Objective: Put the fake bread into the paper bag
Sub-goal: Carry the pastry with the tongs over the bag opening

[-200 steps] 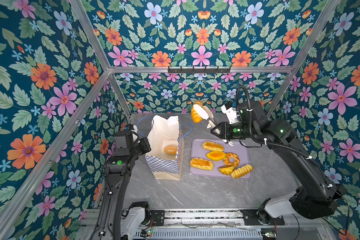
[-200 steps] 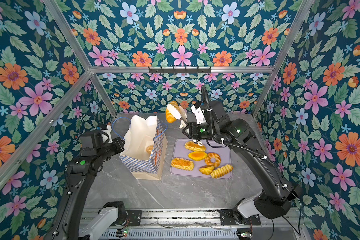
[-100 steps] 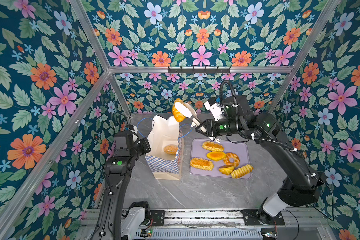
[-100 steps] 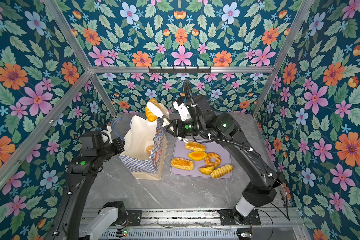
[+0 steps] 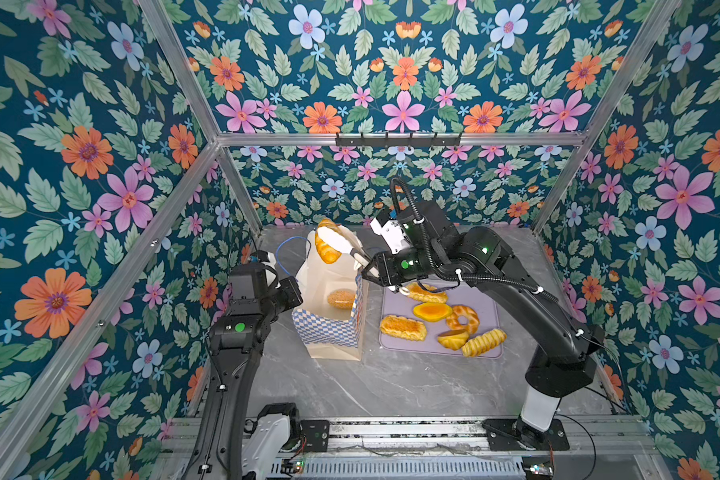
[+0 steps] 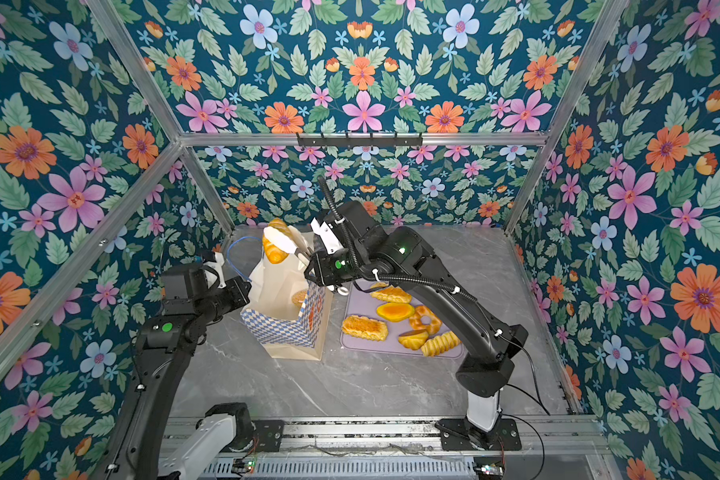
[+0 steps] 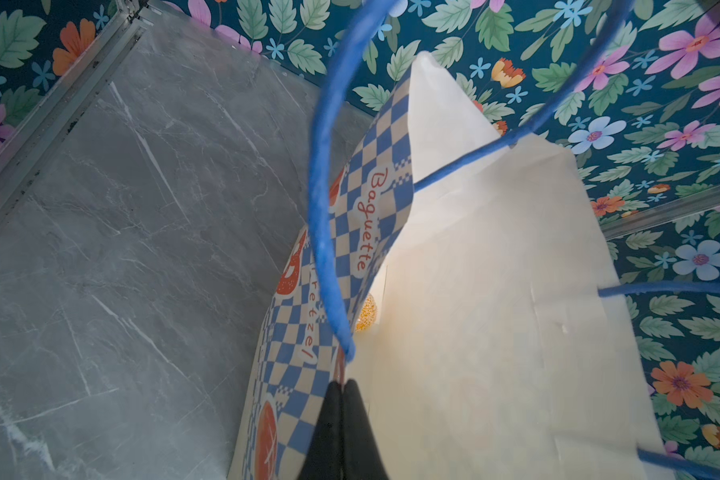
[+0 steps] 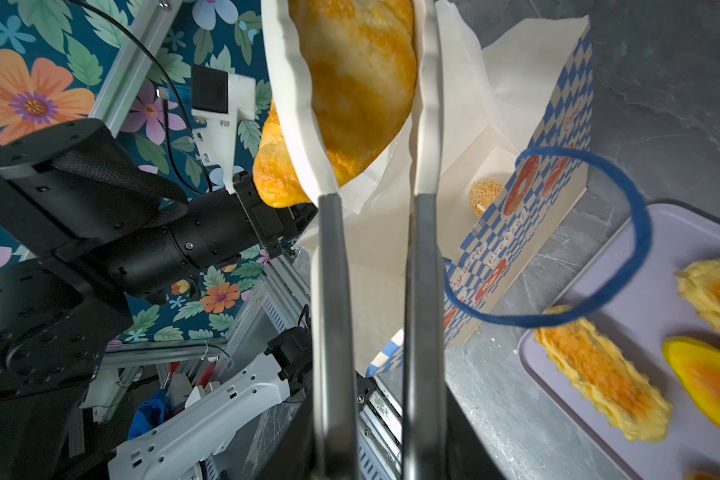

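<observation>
The paper bag [image 5: 329, 328] [image 6: 281, 328] stands open on the marble table, with a sesame bun [image 5: 341, 298] [image 8: 485, 193] lying inside. My left gripper [image 7: 341, 386] [image 5: 298, 286] is shut on the bag's left rim beside a blue cord handle [image 7: 323, 232]. My right gripper [image 8: 358, 62] [image 5: 329, 241] reaches across, holding white-tipped tongs that grip a golden loaf of fake bread [image 8: 362, 83] [image 6: 273, 249]. It holds the loaf in the air above the bag's mouth. Several more pieces of fake bread [image 5: 403, 327] [image 6: 364, 327] lie on the tray.
The lilac tray [image 5: 489, 297] [image 8: 657, 266] lies flat just right of the bag. The bag's other blue handle [image 8: 636, 232] loops out towards the tray. Floral walls close in the back and both sides, and aluminium rails run along the front.
My right gripper has carried the loaf leftwards, from behind the tray to above the bag's mouth. The left gripper and the bag have stayed where they were.
</observation>
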### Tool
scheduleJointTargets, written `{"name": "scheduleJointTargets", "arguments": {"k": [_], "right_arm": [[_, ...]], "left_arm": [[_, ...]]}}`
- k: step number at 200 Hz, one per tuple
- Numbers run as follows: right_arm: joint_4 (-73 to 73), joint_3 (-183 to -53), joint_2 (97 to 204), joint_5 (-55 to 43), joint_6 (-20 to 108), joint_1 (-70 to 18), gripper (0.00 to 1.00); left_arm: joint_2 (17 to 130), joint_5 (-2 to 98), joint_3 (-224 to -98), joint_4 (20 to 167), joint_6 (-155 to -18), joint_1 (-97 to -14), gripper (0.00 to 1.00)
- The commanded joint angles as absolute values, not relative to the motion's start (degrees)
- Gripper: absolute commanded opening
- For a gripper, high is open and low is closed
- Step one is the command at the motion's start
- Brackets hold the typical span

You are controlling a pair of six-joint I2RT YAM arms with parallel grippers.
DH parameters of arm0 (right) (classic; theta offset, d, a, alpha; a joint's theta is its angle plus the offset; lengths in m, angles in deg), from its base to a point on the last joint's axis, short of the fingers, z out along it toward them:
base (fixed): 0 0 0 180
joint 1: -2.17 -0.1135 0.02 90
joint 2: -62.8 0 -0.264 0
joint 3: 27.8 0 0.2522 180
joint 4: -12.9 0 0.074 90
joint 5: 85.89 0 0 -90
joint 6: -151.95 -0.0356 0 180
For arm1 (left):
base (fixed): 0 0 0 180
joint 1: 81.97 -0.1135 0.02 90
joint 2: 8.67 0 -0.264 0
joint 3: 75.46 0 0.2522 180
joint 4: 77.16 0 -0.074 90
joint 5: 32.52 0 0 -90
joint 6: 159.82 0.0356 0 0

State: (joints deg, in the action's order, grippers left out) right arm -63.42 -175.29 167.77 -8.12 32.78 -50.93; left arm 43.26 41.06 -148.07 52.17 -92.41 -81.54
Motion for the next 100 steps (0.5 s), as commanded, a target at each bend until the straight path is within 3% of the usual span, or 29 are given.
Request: {"name": "scheduleJointTargets", "arguments": {"k": [1,100], "right_arm": [[-63.38,-175.70,168.25,-5.62,33.86,-51.24,0.35],[-64.12,-172.43,169.32,-1.96,34.20,-52.98,0.34]], "left_arm": [[43.03,40.95,-148.20,52.23,-92.98,-81.53,0.00],[43.54,41.18,-148.81,52.07,-92.94,-81.53,0.02]]}}
